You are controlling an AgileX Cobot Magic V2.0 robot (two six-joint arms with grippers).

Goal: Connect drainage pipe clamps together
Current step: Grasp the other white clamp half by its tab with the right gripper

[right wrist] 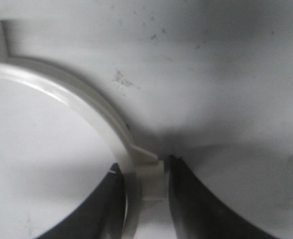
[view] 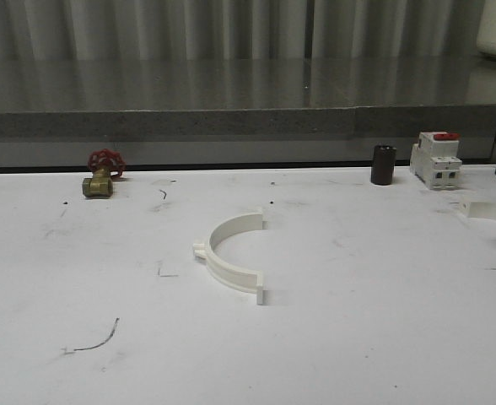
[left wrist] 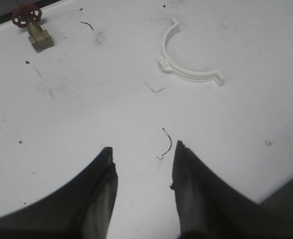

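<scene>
One white drainage pipe clamp (view: 218,257) lies flat in the middle of the table, its open side facing right; it also shows far ahead in the left wrist view (left wrist: 191,75). My left gripper (left wrist: 144,147) hangs open over bare table, well short of that clamp, with nothing between its fingers. The second clamp (view: 494,211) is at the table's far right edge. In the right wrist view my right gripper (right wrist: 144,163) is shut on this half-ring (right wrist: 81,97) at its outer nub. Whether it rests on the table or is lifted I cannot tell.
A brass valve with a red handwheel (view: 102,175) sits at the back left. A black cylinder (view: 384,164) and a white breaker with a red top (view: 436,160) stand at the back right. A grey ledge (view: 231,122) runs behind the table.
</scene>
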